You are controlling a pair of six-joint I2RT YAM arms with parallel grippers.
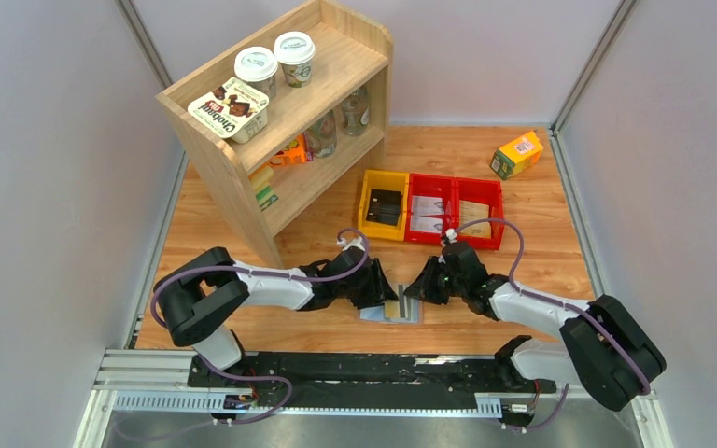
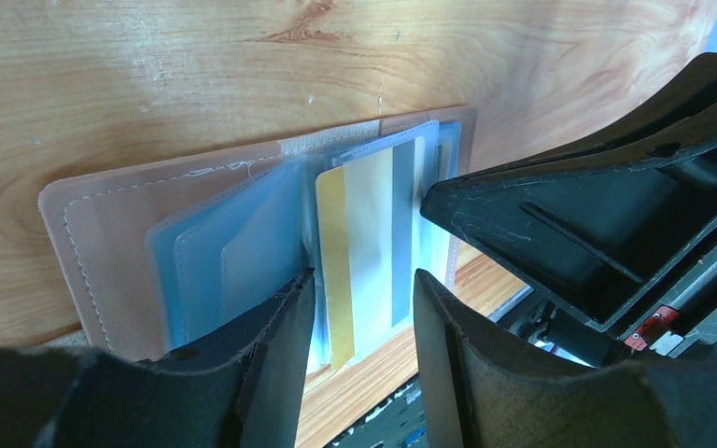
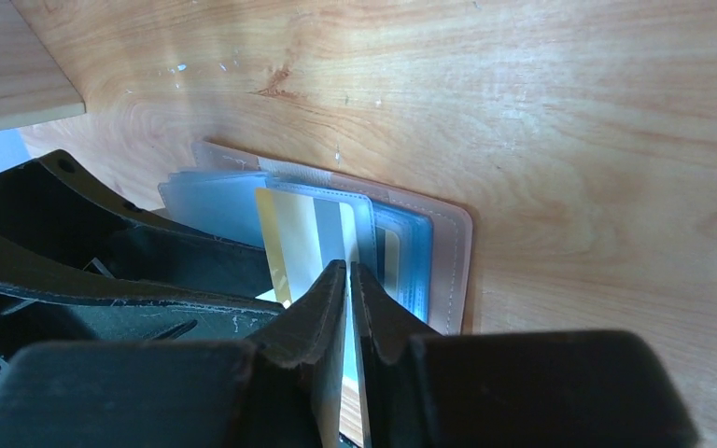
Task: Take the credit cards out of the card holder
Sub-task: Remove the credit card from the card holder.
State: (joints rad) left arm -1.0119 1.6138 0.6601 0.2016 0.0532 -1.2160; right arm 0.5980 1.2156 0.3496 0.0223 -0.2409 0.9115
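- The card holder [image 1: 374,315] lies open, pockets up, on the wooden table [image 1: 541,252]. It is close to the near edge, about midway along it, between the tips of the two arms.
- In the wrist views its taupe outside shows as a stitched rim [image 2: 103,243]. Clear grey-blue pocket leaves fan up from the middle.
- A tan-yellow credit card [image 2: 334,252] stands among the leaves, with a white band and a grey band beside the yellow. Its near end juts past the pockets.
- The left gripper [image 2: 362,285] has its jaws apart, one finger on each side of the card. They are close to it, but contact is not clear.
- The right gripper [image 3: 347,273] has its fingers almost together, pinching a thin edge on the grey-band side of the card. Card and clear sleeve cannot be told apart there.
- Any other cards in the pockets are too blurred behind the plastic to tell.
- At the back left corner stands a wooden shelf unit [image 1: 243,182]. Two lidded cups [image 1: 257,67] and a yogurt pack [image 1: 229,107] are on top, and jars [image 1: 322,135] are on the shelf below.
- At mid-table, behind the holder, a yellow bin [image 1: 366,201] touches a red bin [image 1: 454,179] of two compartments. A dark item lies in the yellow one and pale flat packets in the red.
- At the back right corner a green-and-yellow carton [image 1: 516,154] stands alone.
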